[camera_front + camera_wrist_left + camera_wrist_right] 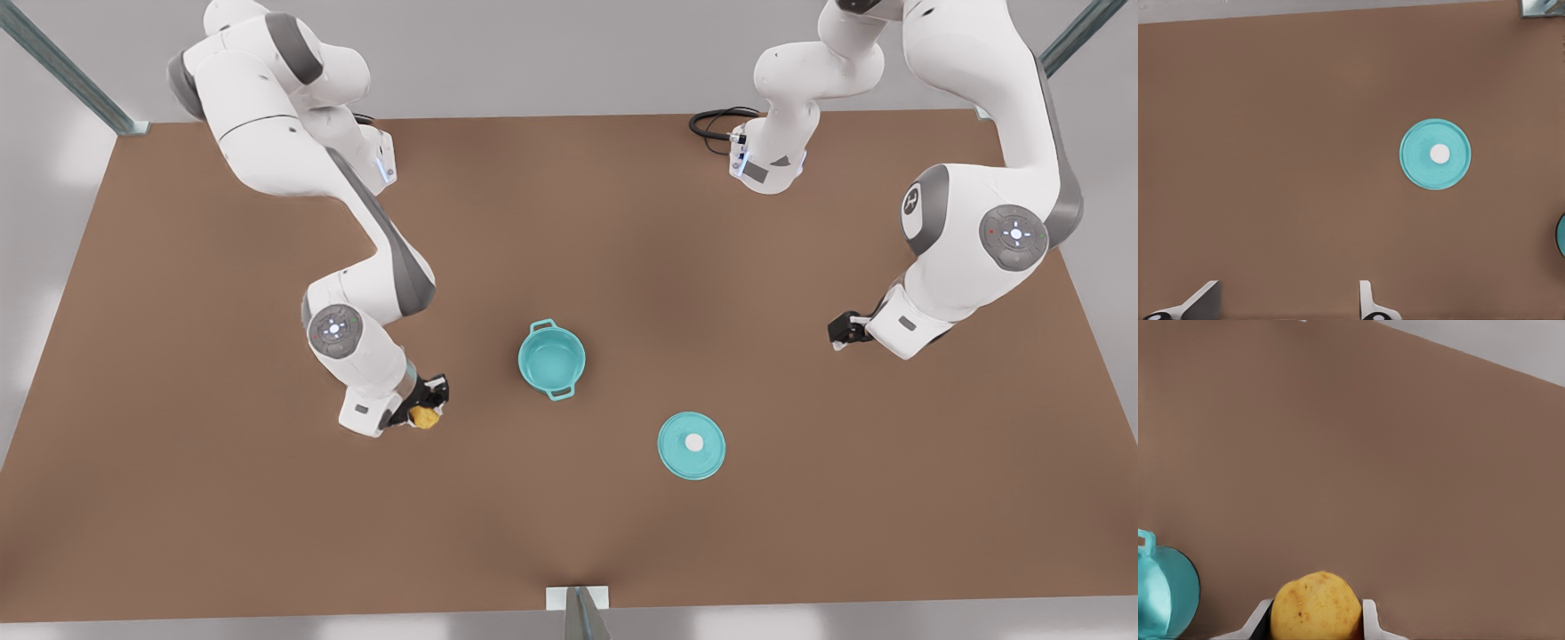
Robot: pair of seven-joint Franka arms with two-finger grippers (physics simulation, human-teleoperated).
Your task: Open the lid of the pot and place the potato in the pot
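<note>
The open teal pot (551, 359) stands upright mid-table, and its edge also shows in the wrist views (1165, 593) (1561, 235). The pot lid (692, 445) lies flat on the table at some distance from the pot, toward the front view's right, white knob up (1435, 154). At the front view's left, my right gripper (425, 411) is shut on the yellow potato (426, 417) (1315, 607), a short way from the pot. My left gripper (841, 332) (1285, 307) hangs open and empty at the front view's right, well away from the lid.
The brown table (222, 498) stretches wide around the pot and lid. A black cable (716, 123) loops at an arm base at the back. Metal frame posts (582, 613) stand at the table's edges.
</note>
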